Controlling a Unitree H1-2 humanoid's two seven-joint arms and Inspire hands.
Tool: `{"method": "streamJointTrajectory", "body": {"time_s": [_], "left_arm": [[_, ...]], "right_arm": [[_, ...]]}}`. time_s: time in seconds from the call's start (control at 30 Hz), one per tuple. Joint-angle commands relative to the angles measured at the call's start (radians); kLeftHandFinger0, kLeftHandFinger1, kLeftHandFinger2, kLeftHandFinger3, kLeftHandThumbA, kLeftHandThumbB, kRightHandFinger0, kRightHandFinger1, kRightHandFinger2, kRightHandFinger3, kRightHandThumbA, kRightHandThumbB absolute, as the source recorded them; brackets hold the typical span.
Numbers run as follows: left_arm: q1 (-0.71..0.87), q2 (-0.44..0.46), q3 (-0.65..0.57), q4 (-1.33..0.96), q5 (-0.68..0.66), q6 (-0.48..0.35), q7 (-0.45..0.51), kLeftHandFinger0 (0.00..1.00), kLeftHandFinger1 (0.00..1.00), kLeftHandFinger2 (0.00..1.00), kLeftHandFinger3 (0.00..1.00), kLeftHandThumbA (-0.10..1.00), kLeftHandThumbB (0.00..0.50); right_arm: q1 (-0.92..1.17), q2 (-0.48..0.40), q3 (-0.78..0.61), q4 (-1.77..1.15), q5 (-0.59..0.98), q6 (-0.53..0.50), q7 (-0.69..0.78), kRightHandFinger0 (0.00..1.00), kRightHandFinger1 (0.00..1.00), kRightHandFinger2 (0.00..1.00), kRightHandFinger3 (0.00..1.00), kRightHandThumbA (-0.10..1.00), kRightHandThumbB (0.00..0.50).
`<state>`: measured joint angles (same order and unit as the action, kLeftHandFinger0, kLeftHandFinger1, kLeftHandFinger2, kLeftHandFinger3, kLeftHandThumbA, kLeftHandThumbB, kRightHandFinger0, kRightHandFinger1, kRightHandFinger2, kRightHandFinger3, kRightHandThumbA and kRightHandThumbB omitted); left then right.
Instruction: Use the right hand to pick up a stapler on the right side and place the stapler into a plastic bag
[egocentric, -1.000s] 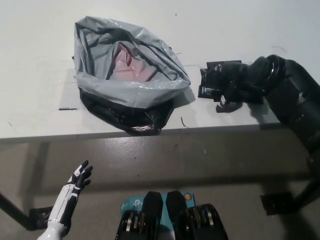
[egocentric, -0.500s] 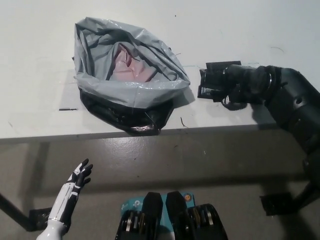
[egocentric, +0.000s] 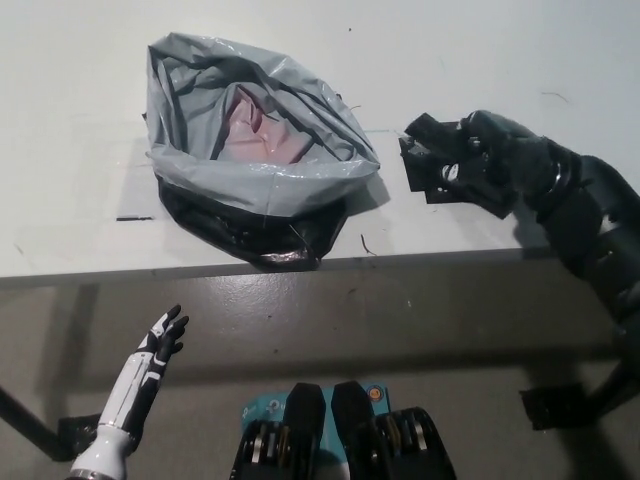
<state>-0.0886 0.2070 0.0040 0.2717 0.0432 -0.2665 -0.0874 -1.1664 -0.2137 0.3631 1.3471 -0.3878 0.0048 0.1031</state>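
1. The stapler, black, sits at the right of the white table, just beside the plastic bag and outside it. It is tilted, its near end swung toward the table edge. Whether it has cleared the surface is hard to tell, black against black.
2. The right hand is on the stapler, its fingers curled around the stapler's right part in what looks like a closed grasp.
3. The plastic bag, grey outside and dark at its base, lies with its mouth open and something pink inside.
4. The left hand rests low at the left, below the table edge, fingers spread and holding nothing.
5. Progress: the grasp appears made. The lift, the carry leftward and the drop into the bag's mouth are left.
6. Against half a second ago, the stapler lay flat and square then and is skewed now. The right hand has rolled over it and the forearm has shifted. The bag has not moved.
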Motion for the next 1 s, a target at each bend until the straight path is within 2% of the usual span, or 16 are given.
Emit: {"method": "streamJointTrajectory", "body": {"time_s": [0.0, 0.03, 0.1, 0.2, 0.23, 0.27, 0.3, 0.33, 0.4, 0.43, 0.53, 0.63, 0.83, 0.87, 0.93, 0.97], "left_arm": [[-0.024, 0.019, -0.007, -0.007, -0.003, -0.032, -0.022, 1.00, 1.00, 1.00, 1.00, 1.00, 0.390], [-0.024, 0.021, -0.008, 0.001, -0.001, -0.039, -0.023, 1.00, 1.00, 1.00, 1.00, 1.00, 0.392], [-0.024, 0.020, -0.008, 0.000, -0.001, -0.035, -0.023, 1.00, 1.00, 1.00, 1.00, 1.00, 0.394], [-0.020, 0.022, -0.010, -0.004, 0.003, -0.027, -0.025, 0.98, 1.00, 1.00, 1.00, 1.00, 0.409], [-0.020, 0.022, -0.010, -0.002, 0.002, -0.030, -0.026, 0.96, 1.00, 1.00, 1.00, 1.00, 0.401], [-0.020, 0.022, -0.010, -0.002, 0.000, -0.031, -0.027, 0.94, 1.00, 1.00, 1.00, 1.00, 0.400], [-0.020, 0.022, -0.010, -0.001, -0.002, -0.032, -0.029, 0.94, 1.00, 1.00, 1.00, 1.00, 0.400], [-0.020, 0.021, -0.010, -0.003, -0.003, -0.025, -0.029, 0.92, 1.00, 1.00, 1.00, 1.00, 0.407], [-0.021, 0.022, -0.011, -0.003, 0.005, -0.024, -0.026, 0.91, 1.00, 1.00, 1.00, 1.00, 0.405], [-0.023, 0.023, -0.010, 0.001, 0.007, -0.024, -0.024, 0.91, 1.00, 1.00, 1.00, 1.00, 0.410], [-0.026, 0.025, -0.009, 0.005, 0.011, -0.022, -0.022, 0.89, 1.00, 1.00, 1.00, 1.00, 0.407], [-0.025, 0.023, -0.008, 0.000, 0.006, -0.019, -0.024, 0.87, 1.00, 1.00, 1.00, 1.00, 0.401], [-0.012, 0.021, -0.009, -0.015, 0.005, -0.009, -0.025, 0.85, 1.00, 1.00, 1.00, 1.00, 0.404], [-0.013, 0.021, -0.009, -0.016, 0.003, -0.006, -0.027, 0.85, 1.00, 1.00, 1.00, 1.00, 0.402], [-0.016, 0.022, -0.011, -0.012, 0.006, -0.009, -0.027, 0.85, 1.00, 1.00, 1.00, 1.00, 0.393], [-0.014, 0.022, -0.012, -0.012, 0.010, -0.009, -0.026, 0.85, 1.00, 1.00, 1.00, 1.00, 0.392]], "right_arm": [[-0.057, -0.013, -0.357, 0.018, 0.366, 0.078, 0.051, 0.00, 0.41, 0.67, 0.73, -0.01, 0.242], [-0.057, -0.007, -0.489, 0.022, 0.474, 0.123, 0.051, 0.00, 0.29, 0.57, 1.00, -0.05, 0.285], [-0.055, -0.003, -0.620, 0.027, 0.576, 0.161, 0.062, 0.00, 0.17, 0.53, 0.99, -0.10, 0.263], [-0.037, 0.009, -0.803, 0.037, 0.710, 0.203, 0.098, 0.00, 0.06, 0.52, 0.60, -0.06, 0.277], [-0.032, 0.014, -0.849, 0.043, 0.737, 0.224, 0.099, 0.00, 0.03, 0.51, 0.55, -0.01, 0.277], [-0.028, 0.017, -0.866, 0.044, 0.746, 0.222, 0.106, 0.00, 0.00, 0.48, 0.31, 0.04, 0.231], [-0.023, 0.021, -0.888, 0.044, 0.746, 0.216, 0.115, 0.00, 0.00, 0.48, 0.29, 0.05, 0.230], [-0.016, 0.029, -0.929, 0.045, 0.764, 0.210, 0.123, 0.00, 0.00, 0.48, 0.12, 0.09, 0.210], [-0.012, 0.036, -1.000, 0.047, 0.797, 0.221, 0.131, 0.00, 0.00, 0.50, 0.33, 0.12, 0.193], [-0.008, 0.046, -1.061, 0.046, 0.842, 0.228, 0.139, 0.00, 0.01, 0.51, 0.39, 0.10, 0.216], [-0.006, 0.057, -1.151, 0.050, 0.885, 0.253, 0.137, 0.00, 0.03, 0.51, 0.34, 0.07, 0.235], [-0.002, 0.063, -1.197, 0.054, 0.904, 0.272, 0.153, 0.00, 0.04, 0.52, 0.29, 0.12, 0.208], [-0.011, 0.114, -1.300, 0.045, 0.923, 0.292, 0.150, 0.00, 0.07, 0.60, 0.42, 0.06, 0.203], [-0.024, 0.125, -1.296, 0.039, 0.912, 0.296, 0.174, 0.00, 0.08, 0.60, 0.33, 0.08, 0.195], [-0.053, 0.142, -1.290, 0.023, 0.898, 0.306, 0.195, 0.00, 0.15, 0.61, 0.40, 0.09, 0.187], [-0.077, 0.160, -1.289, 0.005, 0.895, 0.311, 0.182, 0.00, 0.15, 0.60, 0.53, 0.10, 0.180]]}}
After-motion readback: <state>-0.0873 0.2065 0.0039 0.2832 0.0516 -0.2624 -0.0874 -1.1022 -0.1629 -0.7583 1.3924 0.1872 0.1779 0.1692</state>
